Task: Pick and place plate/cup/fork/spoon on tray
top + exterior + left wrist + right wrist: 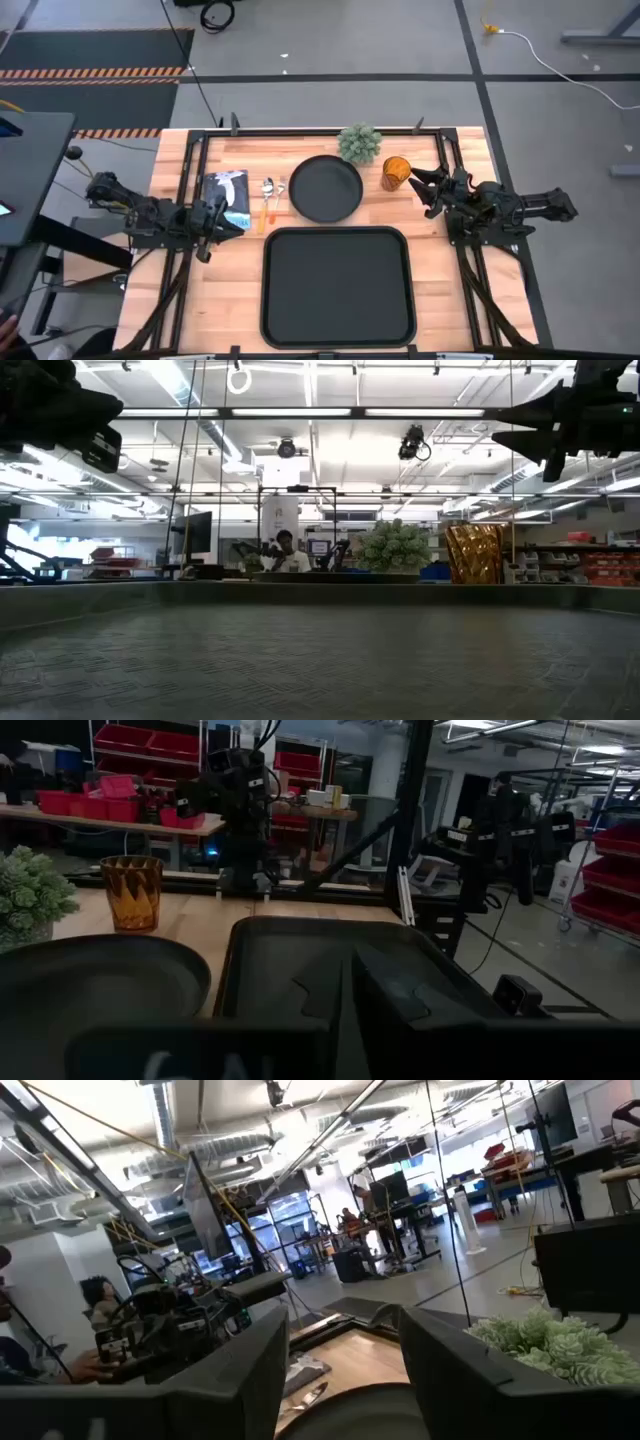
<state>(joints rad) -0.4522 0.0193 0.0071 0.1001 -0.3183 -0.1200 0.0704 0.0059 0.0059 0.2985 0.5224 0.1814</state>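
The surface (215, 290) is pale wood with a visible plank grain and a dull, unvarnished look. The tray (338, 285) is black and matt, and the low view shows its floor with a fine woven-looking texture. The plate (325, 188) is likewise black and matt, smooth across its face. The cup (395, 172), just beside the right gripper (424, 187), is see-through amber with a faceted, glossy wall. The spoon (267, 196) and fork (279, 191) have shiny metal heads and orange handles. Both arms look like dark, matt plastic and metal.
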